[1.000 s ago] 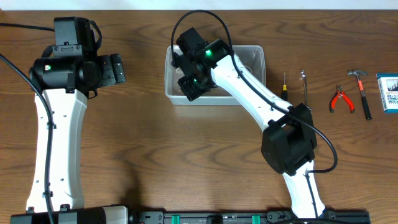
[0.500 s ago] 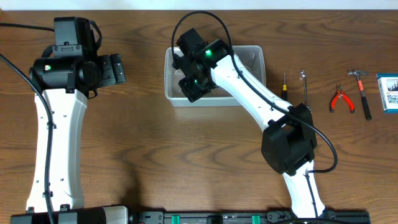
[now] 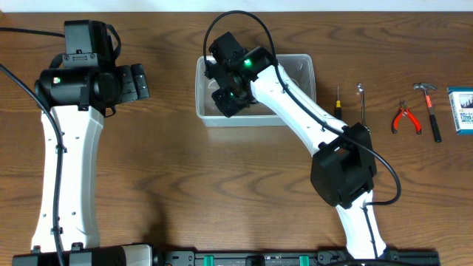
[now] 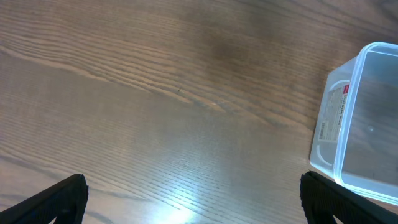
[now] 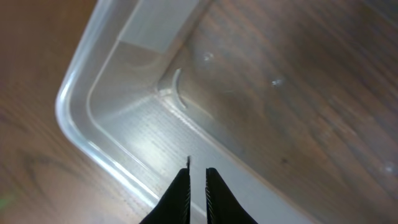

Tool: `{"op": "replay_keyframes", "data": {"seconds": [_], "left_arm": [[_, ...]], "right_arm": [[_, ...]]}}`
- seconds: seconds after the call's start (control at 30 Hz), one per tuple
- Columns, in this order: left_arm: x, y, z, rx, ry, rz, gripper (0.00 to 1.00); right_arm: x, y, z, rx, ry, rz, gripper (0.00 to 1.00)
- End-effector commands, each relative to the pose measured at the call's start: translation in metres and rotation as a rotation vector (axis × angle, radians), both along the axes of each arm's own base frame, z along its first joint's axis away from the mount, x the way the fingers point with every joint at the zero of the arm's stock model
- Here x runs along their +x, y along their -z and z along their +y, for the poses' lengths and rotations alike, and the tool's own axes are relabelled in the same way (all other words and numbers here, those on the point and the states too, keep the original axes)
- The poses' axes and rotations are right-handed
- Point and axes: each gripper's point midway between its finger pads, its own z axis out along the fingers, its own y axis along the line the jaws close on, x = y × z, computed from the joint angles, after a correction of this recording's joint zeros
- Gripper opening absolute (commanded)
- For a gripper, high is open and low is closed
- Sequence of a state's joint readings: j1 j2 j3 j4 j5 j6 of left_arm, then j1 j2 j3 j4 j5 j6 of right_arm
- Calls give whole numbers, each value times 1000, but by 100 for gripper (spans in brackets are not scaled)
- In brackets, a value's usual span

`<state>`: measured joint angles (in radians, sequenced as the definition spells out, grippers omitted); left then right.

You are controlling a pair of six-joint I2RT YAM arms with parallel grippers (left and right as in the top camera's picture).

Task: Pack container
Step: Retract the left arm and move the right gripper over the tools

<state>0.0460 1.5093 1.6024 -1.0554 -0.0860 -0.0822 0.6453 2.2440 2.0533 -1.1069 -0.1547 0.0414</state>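
The clear plastic container (image 3: 301, 74) stands at the back middle of the table. My right gripper (image 3: 224, 100) reaches down into its left end. In the right wrist view the jaws (image 5: 198, 171) are almost closed, just above the container's corner (image 5: 81, 118). A thin dark sliver (image 5: 188, 161) sticks out at the left fingertip; I cannot tell what it is. The container's floor looks bare there. My left gripper (image 3: 139, 81) hovers left of the container, open and empty (image 4: 196, 199). The container's end (image 4: 348, 118) shows at the right of the left wrist view.
To the right of the container lie a small screwdriver (image 3: 338, 99), a thin metal tool (image 3: 362, 102), red-handled pliers (image 3: 405, 118), a hammer (image 3: 429, 109) and a blue-and-white box (image 3: 463, 109) at the table's right edge.
My right gripper has shifted slightly toward the back inside the container. The left arm has not moved.
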Motion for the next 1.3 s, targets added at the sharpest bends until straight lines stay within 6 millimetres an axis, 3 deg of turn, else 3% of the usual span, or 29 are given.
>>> {"op": "replay_keyframes", "data": {"seconds": [0.0, 0.1, 0.23, 0.43, 0.67, 0.83, 1.13, 1.2, 1.27], "left_arm": [[0, -11, 4, 9, -16, -25, 98], [0, -11, 4, 9, -16, -25, 98], [0, -11, 4, 9, -15, -25, 98], [0, -11, 4, 9, -15, -25, 98], [0, -11, 4, 9, -16, -25, 98], [0, -10, 4, 9, -16, -24, 98], [-4, -9, 10, 40, -34, -7, 98], [-10, -7, 11, 48, -38, 20, 98], [-15, -4, 11, 47, -37, 41, 98]], "right_arm": [[20, -8, -10, -28, 59, -57, 11], [37, -26, -20, -22, 113, -102, 13], [62, -63, -43, 10, 193, -159, 27], [86, -120, -108, -24, 379, -227, 43], [70, -151, -169, -92, 518, -191, 60], [50, -151, -187, -139, 563, -125, 61], [47, -172, -203, -142, 630, -180, 62], [45, -186, -216, -143, 656, -217, 68], [42, -202, -231, -141, 688, -256, 80]]}}
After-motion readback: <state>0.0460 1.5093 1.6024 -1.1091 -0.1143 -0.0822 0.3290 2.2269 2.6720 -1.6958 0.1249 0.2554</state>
